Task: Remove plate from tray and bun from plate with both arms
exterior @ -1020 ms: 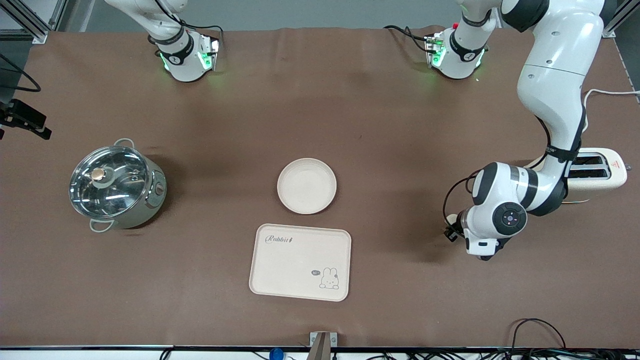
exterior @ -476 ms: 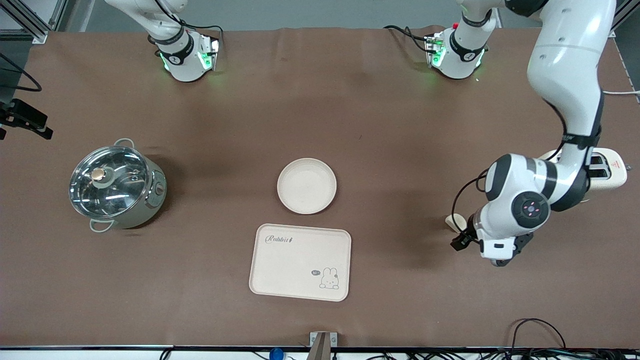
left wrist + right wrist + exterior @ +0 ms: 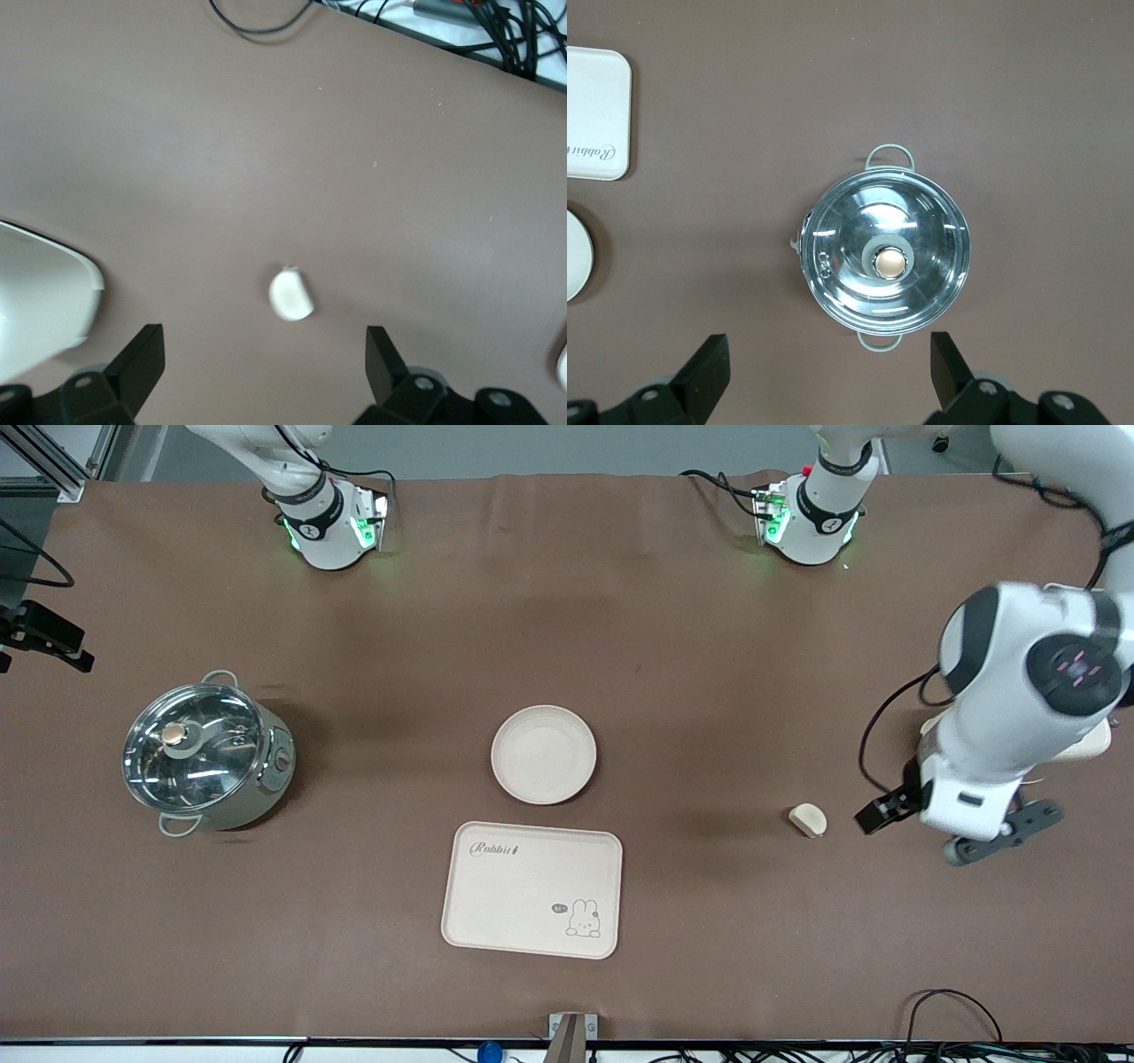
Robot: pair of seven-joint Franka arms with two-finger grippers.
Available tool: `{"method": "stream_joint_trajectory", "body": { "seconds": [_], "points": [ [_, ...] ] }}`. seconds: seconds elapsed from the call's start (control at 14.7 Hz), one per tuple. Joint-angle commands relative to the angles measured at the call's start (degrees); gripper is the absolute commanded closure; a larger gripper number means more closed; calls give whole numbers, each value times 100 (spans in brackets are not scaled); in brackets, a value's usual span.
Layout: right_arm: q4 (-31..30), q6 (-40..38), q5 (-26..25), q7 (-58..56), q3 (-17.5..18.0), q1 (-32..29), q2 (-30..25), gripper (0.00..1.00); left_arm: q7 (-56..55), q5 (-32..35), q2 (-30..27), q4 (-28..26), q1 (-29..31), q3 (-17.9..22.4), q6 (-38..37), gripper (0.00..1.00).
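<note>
The round cream plate (image 3: 543,755) lies mid-table, just farther from the front camera than the rabbit tray (image 3: 532,889). The small pale bun (image 3: 807,819) lies on the brown cloth toward the left arm's end and also shows in the left wrist view (image 3: 291,295). My left gripper (image 3: 1001,834) hangs open and empty above the cloth beside the bun, on the toaster's side; in its wrist view (image 3: 263,347) the bun lies just ahead of the spread fingertips. My right gripper (image 3: 828,354) is open and empty, high over the pot, and shows at the left edge of the front view.
A steel pot with a glass lid (image 3: 205,755) stands toward the right arm's end and shows in the right wrist view (image 3: 886,258). A cream toaster (image 3: 1091,746) is mostly hidden under the left arm. Cables (image 3: 957,1010) run along the table's front edge.
The left arm has risen and swung toward its own end of the table, off the bun, which now shows whole. Plate, tray and pot have not moved.
</note>
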Motion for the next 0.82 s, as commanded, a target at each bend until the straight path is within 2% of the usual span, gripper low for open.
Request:
{"method": "stream_joint_trajectory", "body": {
  "seconds": [0.0, 0.34, 0.61, 0.75],
  "points": [
    [77, -37, 97, 0, 40, -72, 32, 0, 1094, -46, -725, -116, 184, -43, -671, 0],
    [77, -37, 97, 0, 40, -72, 32, 0, 2599, -380, -1622, -116, 211, 53, -1682, 0],
    [77, -37, 97, 0, 40, -63, 32, 0, 2935, -767, -2132, -159, 220, 150, -2464, 0],
    [77, -37, 97, 0, 40, -63, 32, 0, 2971, -1196, -2326, -239, 202, 281, -2746, 0]
  ]
}}
